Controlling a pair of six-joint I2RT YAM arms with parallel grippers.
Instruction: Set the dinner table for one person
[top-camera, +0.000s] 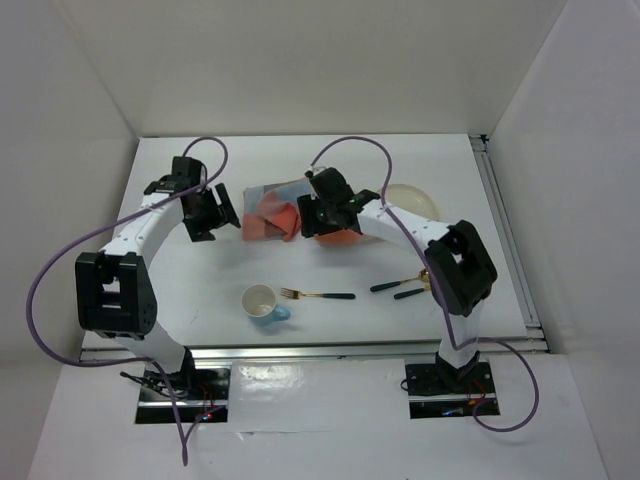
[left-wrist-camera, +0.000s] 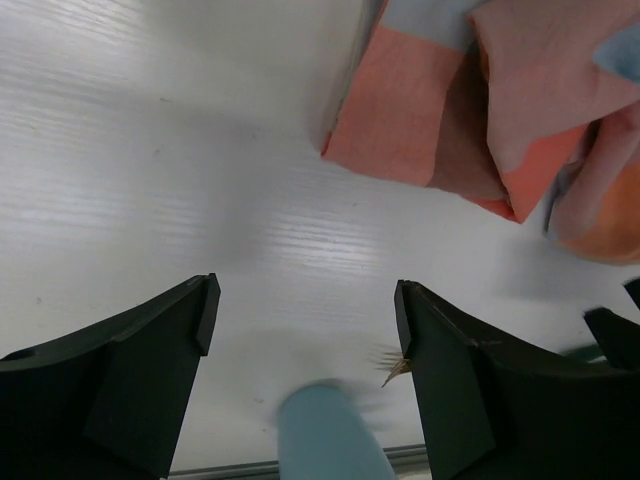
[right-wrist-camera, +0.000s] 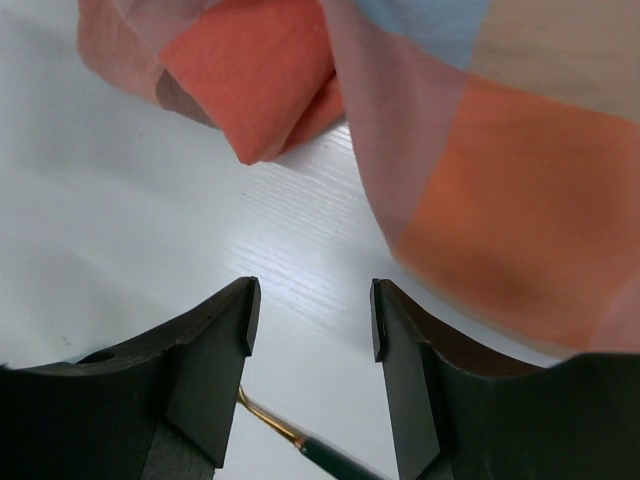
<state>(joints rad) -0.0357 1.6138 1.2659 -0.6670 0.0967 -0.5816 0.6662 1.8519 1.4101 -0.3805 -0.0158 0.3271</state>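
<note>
**mugwatch:** What's in the containers?

**tablecam:** From above, the cup (top-camera: 262, 302), blue outside, sits upright near the front of the dinner table (top-camera: 200, 280), and its inside shows plain white. A fork (top-camera: 318, 295) lies just to its right. The cream plate (top-camera: 410, 198) is far right, partly hidden behind the right arm, and the part I can see is bare.

**mugwatch:** And the grippers?

**tablecam:** Both have their fingers spread with only tabletop between them. The left gripper (top-camera: 215, 212) is just left of the crumpled checked cloth (top-camera: 275, 210). The right gripper (top-camera: 312, 215) is at the cloth's right side, with the cloth past its tips. The table fills the middle of the view, and the arm bases are at its near rail.
</note>
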